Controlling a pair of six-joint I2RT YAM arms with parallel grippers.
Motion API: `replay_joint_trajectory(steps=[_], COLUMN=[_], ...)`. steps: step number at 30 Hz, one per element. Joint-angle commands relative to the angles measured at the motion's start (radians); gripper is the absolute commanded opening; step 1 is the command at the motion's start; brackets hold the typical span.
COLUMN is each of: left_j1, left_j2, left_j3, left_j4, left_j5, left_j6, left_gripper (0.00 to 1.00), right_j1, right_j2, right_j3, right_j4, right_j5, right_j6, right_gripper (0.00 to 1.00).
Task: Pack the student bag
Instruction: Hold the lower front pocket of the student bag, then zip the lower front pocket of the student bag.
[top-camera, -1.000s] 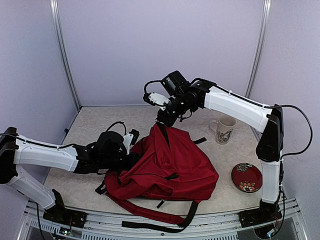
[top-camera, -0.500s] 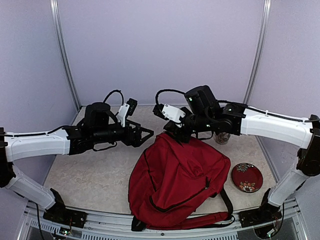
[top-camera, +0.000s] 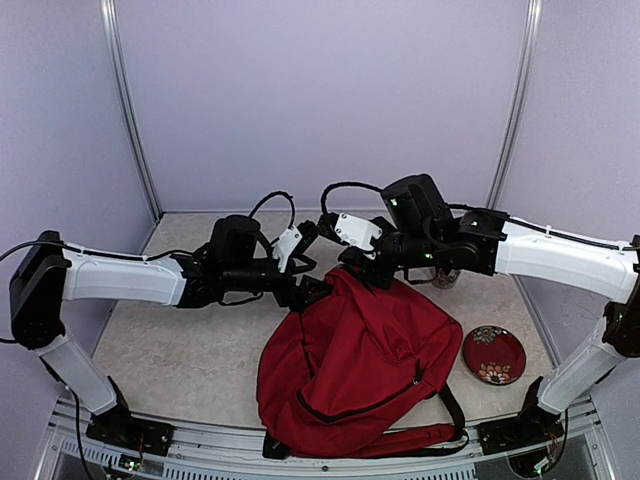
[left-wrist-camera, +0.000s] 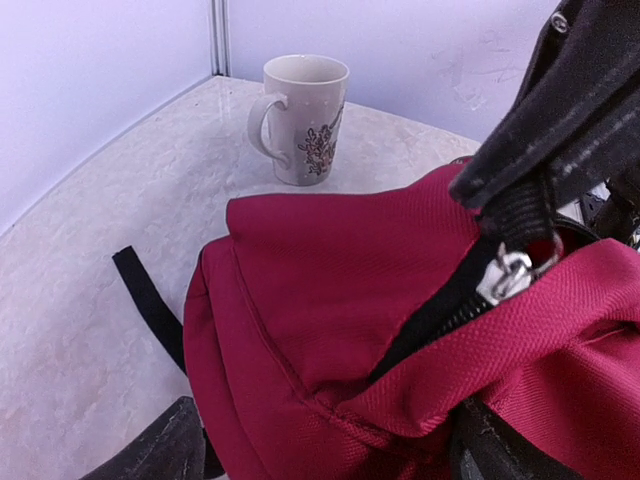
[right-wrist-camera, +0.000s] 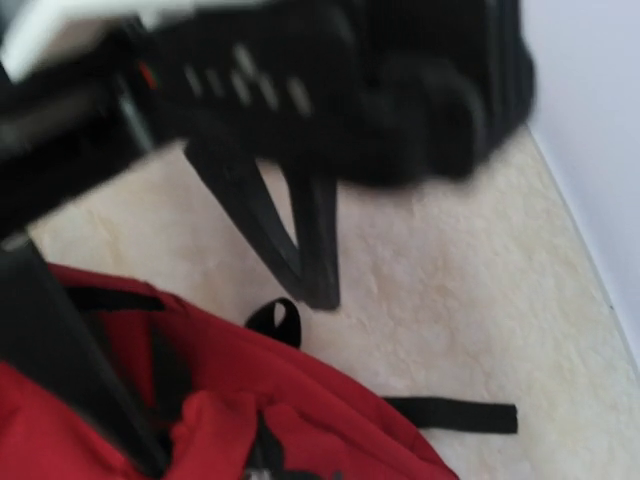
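Observation:
The student bag (top-camera: 350, 360) is a dark-red backpack lying in the middle of the table, its top raised toward the back. My right gripper (top-camera: 352, 268) is shut on the bag's top next to the black zipper; its finger (left-wrist-camera: 550, 120) shows above the metal zipper pull (left-wrist-camera: 505, 275). My left gripper (top-camera: 308, 290) is open at the bag's top left edge, with red fabric (left-wrist-camera: 350, 260) between its two fingers (left-wrist-camera: 150, 450). The right wrist view is blurred and shows the bag's top (right-wrist-camera: 330, 400) and the left gripper's fingers (right-wrist-camera: 300, 240).
A cream mug with a floral print (left-wrist-camera: 305, 120) stands at the back right, partly hidden behind my right arm. A dark-red patterned plate (top-camera: 493, 355) lies at the right. Black straps trail at the front edge (top-camera: 360, 440) and beside the bag (right-wrist-camera: 450, 413).
The bag shifted a little right and its front spread out, with its top still held up. My left gripper swung right and up to the bag's top edge. My right gripper moved right and a little up.

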Motion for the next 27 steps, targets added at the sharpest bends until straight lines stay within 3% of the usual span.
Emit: replay_joint_trajectory(steps=[1, 4, 6, 9, 11, 12, 17, 21, 27], left_j1=[-0.029, -0.048, -0.066, -0.074, -0.068, -0.061, 0.011, 0.049, 0.109], left_j2=[0.145, 0.182, 0.184, 0.172, 0.146, 0.130, 0.037, 0.027, 0.003], left_j3=[0.051, 0.099, 0.108, 0.106, 0.092, 0.076, -0.025, -0.039, -0.069], left_j4=[0.085, 0.098, 0.101, 0.104, 0.109, 0.125, 0.243, 0.221, 0.231], left_j5=[0.005, 0.038, 0.054, 0.083, 0.098, 0.091, 0.068, -0.028, -0.117], left_j6=[0.032, 0.037, 0.059, 0.058, 0.053, 0.043, -0.020, -0.014, -0.010], left_gripper=[0.80, 0.77, 0.67, 0.39, 0.09, 0.00, 0.00, 0.00, 0.00], right_j1=[-0.003, -0.002, -0.002, -0.002, -0.002, -0.002, 0.009, 0.056, 0.127], right_j2=[-0.060, -0.062, -0.068, -0.081, -0.090, -0.093, -0.130, -0.154, -0.210], right_j3=[0.012, 0.019, 0.017, 0.008, 0.007, 0.008, 0.009, -0.020, -0.110], right_j4=[0.119, 0.114, 0.112, 0.112, 0.094, 0.076, -0.056, -0.199, -0.337], right_j5=[0.062, 0.065, 0.067, 0.082, 0.087, 0.090, 0.118, 0.181, 0.135], right_j6=[-0.018, -0.022, -0.022, -0.018, -0.010, -0.002, 0.079, 0.157, 0.296], right_gripper=[0.00, 0.00, 0.00, 0.00, 0.00, 0.00, 0.00, 0.00, 0.00])
